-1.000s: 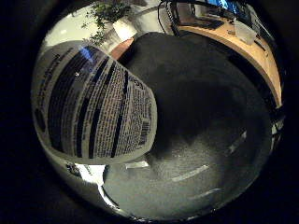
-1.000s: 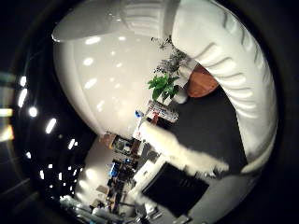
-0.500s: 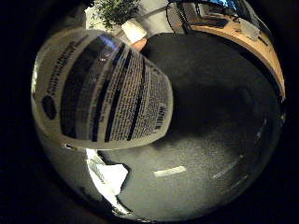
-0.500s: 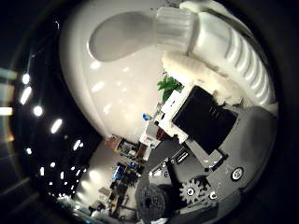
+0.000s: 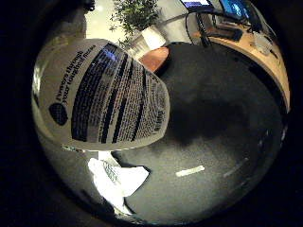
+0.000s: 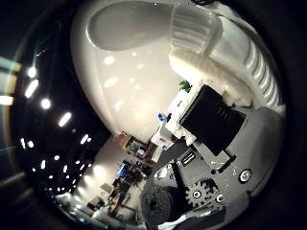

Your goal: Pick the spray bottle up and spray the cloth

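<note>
From the little finger side palm view I see the spray bottle [image 5: 102, 94] filling much of the picture, so it sits right against the palm, its printed back label facing the camera. It hangs clear above a dark grey tabletop [image 5: 213, 123] and casts a shadow on it. The cloth [image 5: 116, 179], white and crumpled, lies on the tabletop below the bottle's base, apart from the bottle, not touching it. A short pale strip of tape [image 5: 190, 171] lies on the tabletop just beside the cloth, with fainter strips further off. Past the bottle I can make out a potted plant [image 5: 135, 14] with a white box near it, a round reddish-brown wooden board or tray, and a curved wooden desk [image 5: 258, 52] carrying monitors at the far side of the room. From the thumb side palm view the bottle's white ribbed neck and upper body run across the picture close to the lens, and the right hand [image 6: 216, 143] shows its black and white parts and small gears pressed in beside that neck. White padded fingers [image 6: 206, 72] lie bent against the ribbed part, so I read the hand as clasped around the bottle. Whether any finger sits on the trigger I cannot tell. Ceiling lights and a cluttered room show behind.
</note>
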Available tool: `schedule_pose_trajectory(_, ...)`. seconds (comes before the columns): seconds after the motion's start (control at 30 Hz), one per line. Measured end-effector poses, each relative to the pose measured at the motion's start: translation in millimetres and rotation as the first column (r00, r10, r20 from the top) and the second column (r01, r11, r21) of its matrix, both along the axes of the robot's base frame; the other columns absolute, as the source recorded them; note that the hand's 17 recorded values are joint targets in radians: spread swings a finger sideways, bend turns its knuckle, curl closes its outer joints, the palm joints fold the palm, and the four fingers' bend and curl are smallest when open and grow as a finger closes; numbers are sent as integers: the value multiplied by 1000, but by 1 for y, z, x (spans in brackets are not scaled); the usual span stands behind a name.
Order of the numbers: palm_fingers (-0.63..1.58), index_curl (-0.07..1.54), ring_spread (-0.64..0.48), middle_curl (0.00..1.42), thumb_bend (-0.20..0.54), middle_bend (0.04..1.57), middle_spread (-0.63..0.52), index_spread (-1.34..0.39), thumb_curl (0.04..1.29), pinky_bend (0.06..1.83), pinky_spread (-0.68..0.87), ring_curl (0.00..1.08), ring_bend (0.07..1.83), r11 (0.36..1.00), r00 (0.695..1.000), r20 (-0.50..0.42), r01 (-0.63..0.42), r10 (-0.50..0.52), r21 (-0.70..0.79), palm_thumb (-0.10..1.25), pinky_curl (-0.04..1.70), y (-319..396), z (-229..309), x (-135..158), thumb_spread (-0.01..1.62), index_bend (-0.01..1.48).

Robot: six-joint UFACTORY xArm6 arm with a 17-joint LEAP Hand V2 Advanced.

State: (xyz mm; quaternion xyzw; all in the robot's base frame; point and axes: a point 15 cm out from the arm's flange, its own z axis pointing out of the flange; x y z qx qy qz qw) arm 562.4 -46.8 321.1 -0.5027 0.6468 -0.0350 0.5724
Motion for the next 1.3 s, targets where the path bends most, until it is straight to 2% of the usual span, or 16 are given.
schedule_pose_trajectory(0.17,1255,624,-224,663,2,1289,-169,-255,883,1265,-340,557,1383,999,999,18,-30,31,-42,1063,580,-8,24,-14,1144,1125)
schedule_pose_trajectory(0.53,1255,620,-209,658,-7,1307,-168,-254,981,1262,-328,555,1398,971,978,-84,-201,191,-129,1031,592,9,65,-85,1066,1144)
schedule_pose_trajectory(0.67,1253,617,-207,656,-10,1309,-168,-253,1004,1263,-328,553,1400,945,952,-160,-285,260,-163,1022,594,22,72,-115,1053,1147)
schedule_pose_trajectory(0.87,1253,615,-207,654,-8,1311,-168,-254,1022,1267,-329,552,1402,899,929,-191,-358,316,-251,1010,598,50,102,-154,1027,1153)
schedule_pose_trajectory(1.0,1251,615,-206,656,-8,1317,-168,-254,1033,1266,-329,551,1403,852,900,-250,-424,358,-308,1010,600,77,110,-183,1015,1155)
schedule_pose_trajectory(1.17,1249,615,-206,656,-11,1318,-171,-255,1045,1267,-330,550,1405,811,867,-259,-492,425,-316,1010,602,122,123,-202,980,1155)
schedule_pose_trajectory(1.3,1249,618,-206,656,-11,1318,-175,-257,1052,1267,-330,549,1406,780,824,-282,-560,491,-278,1012,603,166,128,-215,936,1157)
